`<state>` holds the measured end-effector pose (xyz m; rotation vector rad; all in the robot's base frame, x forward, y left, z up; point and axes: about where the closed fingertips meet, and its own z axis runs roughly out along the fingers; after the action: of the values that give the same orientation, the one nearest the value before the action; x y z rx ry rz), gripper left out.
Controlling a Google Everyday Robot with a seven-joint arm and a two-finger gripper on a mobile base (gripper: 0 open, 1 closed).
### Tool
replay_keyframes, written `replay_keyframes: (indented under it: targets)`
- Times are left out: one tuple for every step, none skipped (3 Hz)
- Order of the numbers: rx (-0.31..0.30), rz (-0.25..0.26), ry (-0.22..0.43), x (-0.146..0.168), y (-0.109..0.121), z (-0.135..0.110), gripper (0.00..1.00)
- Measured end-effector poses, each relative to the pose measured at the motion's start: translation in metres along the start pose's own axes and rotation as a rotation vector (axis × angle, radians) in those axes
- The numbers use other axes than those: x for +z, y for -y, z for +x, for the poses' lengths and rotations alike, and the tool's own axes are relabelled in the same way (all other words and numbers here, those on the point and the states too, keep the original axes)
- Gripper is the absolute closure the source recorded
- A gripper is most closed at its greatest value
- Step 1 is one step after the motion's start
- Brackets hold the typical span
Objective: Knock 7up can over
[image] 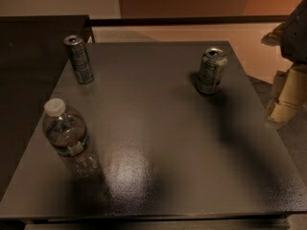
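The 7up can [211, 71], stout and pale silvery-green with a silver top, stands upright on the dark table [158, 143] at the far right. My gripper [288, 97], cream-coloured under a grey arm, hangs at the right edge of the view, beyond the table's right edge. It is to the right of the can and a little nearer, well apart from it and holding nothing.
A slimmer, darker can [79, 59] stands upright at the table's far left corner. A clear plastic bottle [69, 138] with a white cap stands near the left edge. A second dark surface [29, 56] adjoins on the left. Pale floor lies beyond the far edge.
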<state>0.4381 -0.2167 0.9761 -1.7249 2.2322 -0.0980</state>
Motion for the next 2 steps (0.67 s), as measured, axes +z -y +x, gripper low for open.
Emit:
replay_keyframes:
  targets:
    - [0.000, 0.000, 0.000, 0.000, 0.000, 0.000, 0.00]
    - [0.063, 0.045, 0.043, 0.014, 0.025, 0.001, 0.00]
